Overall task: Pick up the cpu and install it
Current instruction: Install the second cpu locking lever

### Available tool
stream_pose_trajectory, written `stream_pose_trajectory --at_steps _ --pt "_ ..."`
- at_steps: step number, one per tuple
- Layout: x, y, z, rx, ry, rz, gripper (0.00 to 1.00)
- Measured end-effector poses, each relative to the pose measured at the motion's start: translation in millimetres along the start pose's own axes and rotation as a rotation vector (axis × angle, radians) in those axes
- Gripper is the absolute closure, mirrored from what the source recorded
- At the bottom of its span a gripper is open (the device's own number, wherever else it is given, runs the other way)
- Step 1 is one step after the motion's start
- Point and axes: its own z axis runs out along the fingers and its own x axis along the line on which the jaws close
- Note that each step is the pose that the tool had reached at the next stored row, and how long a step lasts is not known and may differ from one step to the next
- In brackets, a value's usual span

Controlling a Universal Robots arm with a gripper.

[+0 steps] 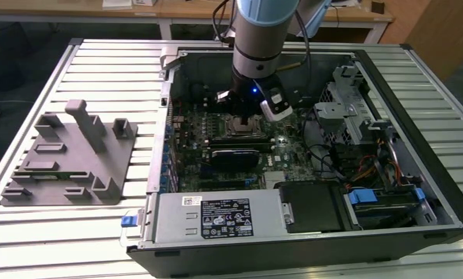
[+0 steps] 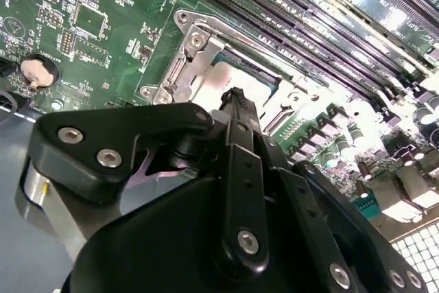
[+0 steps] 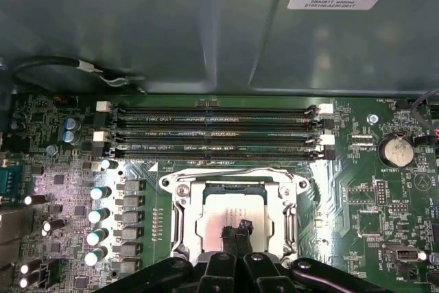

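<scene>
Gripper [image 3: 236,232] over socket [image 3: 233,214], narrow fingertips [image 2: 236,101] pinched together on cpu [image 3: 230,214] lying in it, motherboard [image 3: 384,197] around

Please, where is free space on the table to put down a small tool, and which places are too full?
Free: the slatted table in front of the grey tray, and the strip behind the tray, at the exterior view's left of the case. Crowded: inside the case, where the gripper sits over the cpu in its socket, with cables and drive bays at the exterior view's right.
</scene>
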Motion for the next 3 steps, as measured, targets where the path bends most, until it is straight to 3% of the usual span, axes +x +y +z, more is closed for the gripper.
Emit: stream_pose_trajectory --at_steps 3 --pt "0.0 0.1 0.0 0.0 0.0 0.0 0.89"
